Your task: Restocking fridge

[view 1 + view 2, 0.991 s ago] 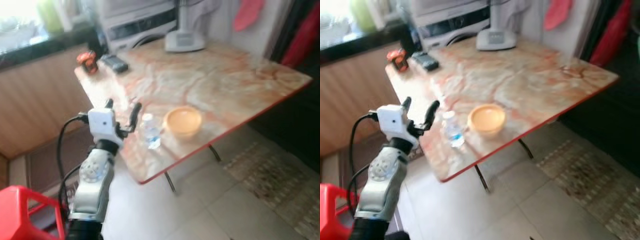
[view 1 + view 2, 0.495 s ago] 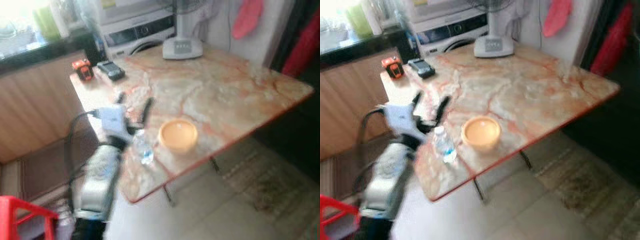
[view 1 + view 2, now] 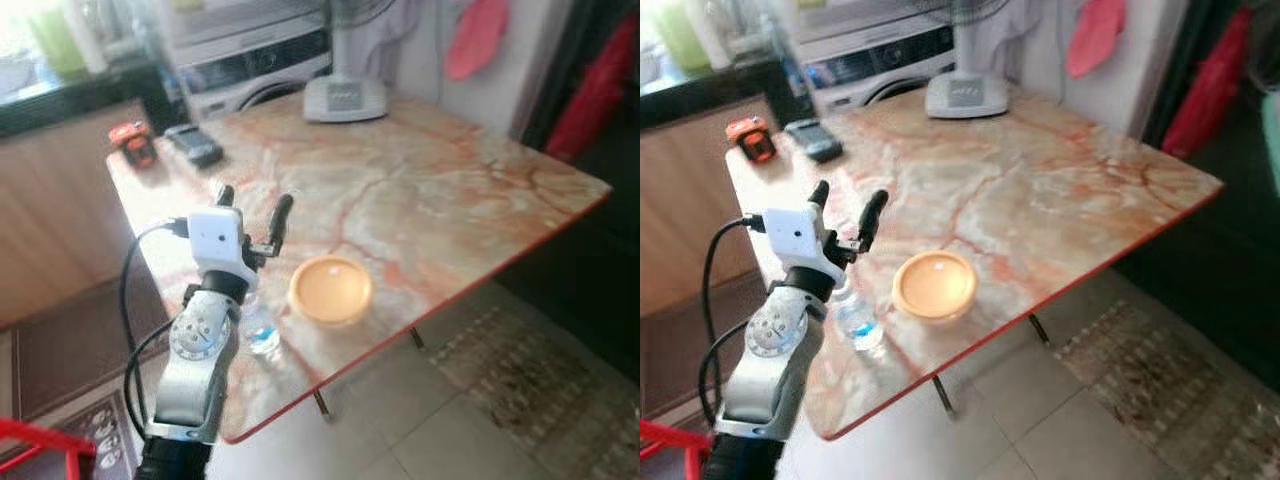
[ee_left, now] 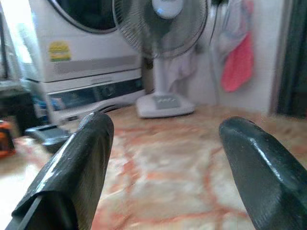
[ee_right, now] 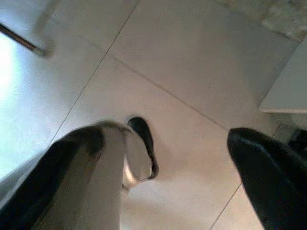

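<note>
Bottle: a small clear plastic water bottle with a blue label (image 3: pixel 855 320) stands upright near the front edge of the tabletop, just beside the bowl on its left, partly hidden behind the robot's left wrist.
Bowl: a round pale-orange plastic bowl (image 3: pixel 330 289) sits near the same front edge.
Tabletop: a folding tabletop of orange-veined marble pattern with a red rim (image 3: pixel 480 200) carries both; at its far left corner, well apart from the bowl, lie a small orange and black gadget (image 3: pixel 132 143) and a dark flat handset (image 3: pixel 193 146).
Room: the white base of a standing fan (image 3: pixel 344 97) rests at the tabletop's far edge, a white washing machine (image 4: pixel 81 52) behind it, a pink cloth (image 3: pixel 474 36) hanging on the wall; pale floor tiles (image 3: pixel 460 430) and a patterned mat (image 3: pixel 560 380) lie below.
Left arm: the silver arm rises in front of the bottle, the left tool (image 3: pixel 252 207) held above the tabletop, its two black fingers spread apart with nothing between them.
Right arm: the right tool (image 5: pixel 168 177) hangs over the floor tiles, fingers wide apart.
</note>
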### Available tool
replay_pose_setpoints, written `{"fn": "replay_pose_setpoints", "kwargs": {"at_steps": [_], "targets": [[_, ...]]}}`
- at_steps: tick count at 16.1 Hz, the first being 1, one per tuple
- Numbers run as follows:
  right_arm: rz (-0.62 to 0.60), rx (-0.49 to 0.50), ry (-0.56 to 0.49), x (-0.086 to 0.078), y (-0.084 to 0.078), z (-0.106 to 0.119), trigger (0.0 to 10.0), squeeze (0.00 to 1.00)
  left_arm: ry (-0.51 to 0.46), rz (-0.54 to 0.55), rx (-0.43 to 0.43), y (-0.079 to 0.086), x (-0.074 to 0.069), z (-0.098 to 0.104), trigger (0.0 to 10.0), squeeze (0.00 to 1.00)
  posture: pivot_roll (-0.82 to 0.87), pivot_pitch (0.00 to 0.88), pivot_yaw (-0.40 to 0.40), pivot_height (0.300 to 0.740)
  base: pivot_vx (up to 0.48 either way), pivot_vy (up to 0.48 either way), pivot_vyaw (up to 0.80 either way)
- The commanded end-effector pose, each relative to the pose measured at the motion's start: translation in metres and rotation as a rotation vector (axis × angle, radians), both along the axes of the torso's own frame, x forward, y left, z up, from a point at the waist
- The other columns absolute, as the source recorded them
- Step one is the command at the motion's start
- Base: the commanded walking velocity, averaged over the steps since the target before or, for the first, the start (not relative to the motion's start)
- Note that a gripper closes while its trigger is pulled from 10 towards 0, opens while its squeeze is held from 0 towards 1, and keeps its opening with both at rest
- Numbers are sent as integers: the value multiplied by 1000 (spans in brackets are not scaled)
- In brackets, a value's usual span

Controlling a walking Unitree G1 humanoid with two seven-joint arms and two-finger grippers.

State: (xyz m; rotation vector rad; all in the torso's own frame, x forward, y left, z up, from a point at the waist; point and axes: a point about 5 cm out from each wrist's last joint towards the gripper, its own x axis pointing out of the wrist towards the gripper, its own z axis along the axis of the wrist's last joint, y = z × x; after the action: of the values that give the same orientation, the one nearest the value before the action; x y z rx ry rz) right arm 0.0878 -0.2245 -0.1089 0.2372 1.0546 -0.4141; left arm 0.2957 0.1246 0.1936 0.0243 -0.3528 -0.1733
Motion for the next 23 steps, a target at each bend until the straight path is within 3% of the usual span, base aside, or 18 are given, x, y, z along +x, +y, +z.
{"fn": "replay_pose_setpoints", "kwargs": {"at_steps": [1,5,9,11,14,15,16,17,18,20,21,23], "targets": [[8,17,24,-5,5,-2,10000,0,-47,-17,38,-4,2,20,10000,0,-29,0,81,740,0,0,0],[13,22,25,-4,6,-2,10000,0,91,-71,60,-13,16,34,10000,0,-30,0,80,740,0,0,0],[34,22,30,-3,5,-2,10000,0,260,-206,112,-29,23,44,10000,0,-22,0,66,740,0,0,0],[31,25,27,-1,5,-2,10000,0,382,-272,276,-36,26,52,10000,0,-30,0,67,740,0,0,0],[25,27,25,0,6,-2,10000,0,519,-383,360,-41,14,54,10000,0,-29,0,63,740,0,0,0],[27,28,26,0,6,-2,10000,0,560,-404,397,-38,10,56,10000,0,-25,0,61,740,0,0,0],[32,29,28,0,7,-2,10000,0,593,-370,436,-25,11,62,10000,0,-12,0,66,740,0,0,0],[34,31,27,1,7,-2,10000,0,643,-315,409,-10,14,62,10000,0,-9,0,69,740,0,0,0],[34,31,28,1,8,-2,10000,0,670,-308,393,-6,14,62,10000,0,-8,0,70,740,0,0,0],[36,40,25,1,9,-2,10000,0,827,-246,354,19,5,49,10000,0,1,0,71,740,0,0,0],[42,43,27,1,10,-2,10000,0,871,-259,288,26,1,47,10000,0,14,0,66,740,0,0,0],[60,42,37,1,9,-3,10000,0,908,-297,259,31,-6,40,10000,0,17,0,64,740,0,0,0]]}}
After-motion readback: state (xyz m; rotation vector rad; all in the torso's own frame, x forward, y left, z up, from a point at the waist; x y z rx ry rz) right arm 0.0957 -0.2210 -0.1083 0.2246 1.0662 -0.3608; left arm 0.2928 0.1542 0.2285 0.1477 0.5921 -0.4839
